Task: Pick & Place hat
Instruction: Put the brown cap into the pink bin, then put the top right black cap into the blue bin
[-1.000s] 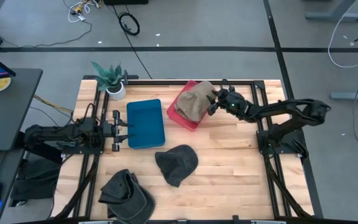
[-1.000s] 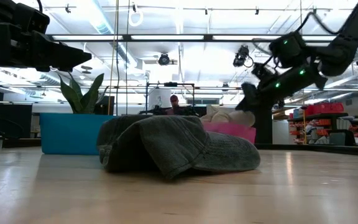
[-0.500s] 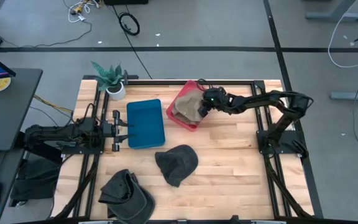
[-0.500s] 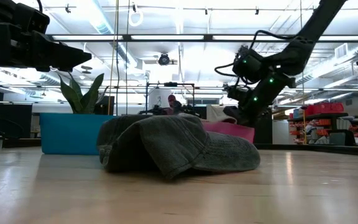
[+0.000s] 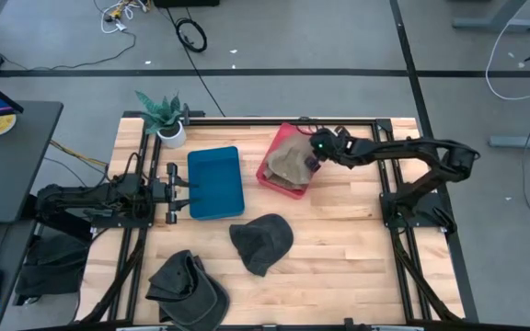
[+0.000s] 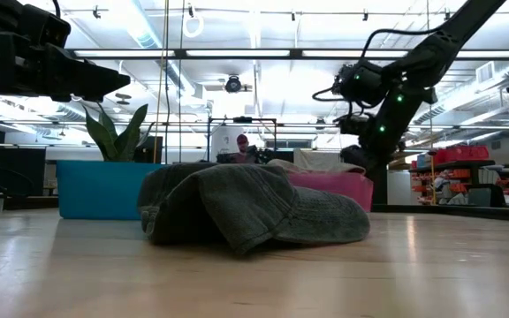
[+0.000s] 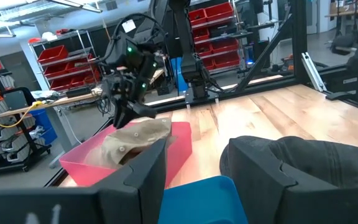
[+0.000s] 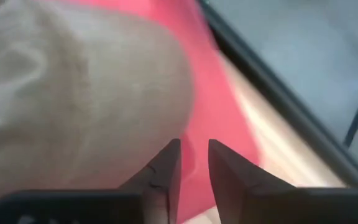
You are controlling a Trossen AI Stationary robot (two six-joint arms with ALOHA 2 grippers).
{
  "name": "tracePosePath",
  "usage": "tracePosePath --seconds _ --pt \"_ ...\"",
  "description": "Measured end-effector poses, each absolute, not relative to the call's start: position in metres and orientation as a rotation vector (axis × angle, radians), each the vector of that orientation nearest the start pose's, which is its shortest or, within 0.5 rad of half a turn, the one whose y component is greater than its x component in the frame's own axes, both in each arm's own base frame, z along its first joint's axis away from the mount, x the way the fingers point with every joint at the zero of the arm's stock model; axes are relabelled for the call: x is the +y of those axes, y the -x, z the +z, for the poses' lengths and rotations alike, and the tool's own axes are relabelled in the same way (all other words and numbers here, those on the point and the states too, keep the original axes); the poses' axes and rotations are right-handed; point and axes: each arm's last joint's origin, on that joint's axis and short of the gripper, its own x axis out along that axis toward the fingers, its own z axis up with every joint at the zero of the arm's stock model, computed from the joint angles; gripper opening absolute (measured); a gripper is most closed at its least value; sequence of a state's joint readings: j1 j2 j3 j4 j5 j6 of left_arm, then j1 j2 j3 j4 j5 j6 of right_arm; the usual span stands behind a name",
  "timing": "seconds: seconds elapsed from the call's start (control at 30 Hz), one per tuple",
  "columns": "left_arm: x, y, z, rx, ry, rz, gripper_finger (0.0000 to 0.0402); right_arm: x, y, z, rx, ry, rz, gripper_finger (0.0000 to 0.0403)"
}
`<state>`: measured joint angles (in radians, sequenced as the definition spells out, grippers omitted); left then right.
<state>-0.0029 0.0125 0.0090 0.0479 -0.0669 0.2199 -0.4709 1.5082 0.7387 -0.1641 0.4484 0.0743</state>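
- Tan hat (image 5: 289, 165) lies crumpled inside the pink bin (image 5: 270, 175), soft ribbed fabric, filling most of it, one edge poking over the rim.
- Right gripper (image 5: 313, 158) sits at the pink bin's rim on the side away from the blue bin (image 5: 216, 182); fingers (image 8: 166, 171) nearly together with a narrow gap, nothing between them, just off the tan hat.
- Left gripper (image 5: 184, 192) waits on the far side of the blue bin from the pink bin, jaws apart, empty.
- Dark grey hat (image 5: 261, 241) lies on the table (image 5: 339, 248) near the pink bin, toward the front edge; slumped, folded.
- Another dark cap (image 5: 187, 283) lies well apart from the pink bin, at the table's front edge.
- Potted plant (image 5: 164, 117) stands near the blue bin's back corner.
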Motion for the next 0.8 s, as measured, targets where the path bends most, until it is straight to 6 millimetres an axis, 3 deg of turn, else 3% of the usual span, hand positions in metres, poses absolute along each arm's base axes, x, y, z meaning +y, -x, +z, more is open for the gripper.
tracePosePath --seconds 0.57,0.8 --pt "0.002 -0.098 0.170 -0.037 -0.218 0.069 0.0177 -0.117 -0.237 0.220 0.659 -0.028 -0.849 0.0068" --pt "0.002 -0.098 0.170 -0.038 -0.218 0.069 0.0177 -0.115 -0.234 0.227 0.620 -0.036 -0.851 0.0068"
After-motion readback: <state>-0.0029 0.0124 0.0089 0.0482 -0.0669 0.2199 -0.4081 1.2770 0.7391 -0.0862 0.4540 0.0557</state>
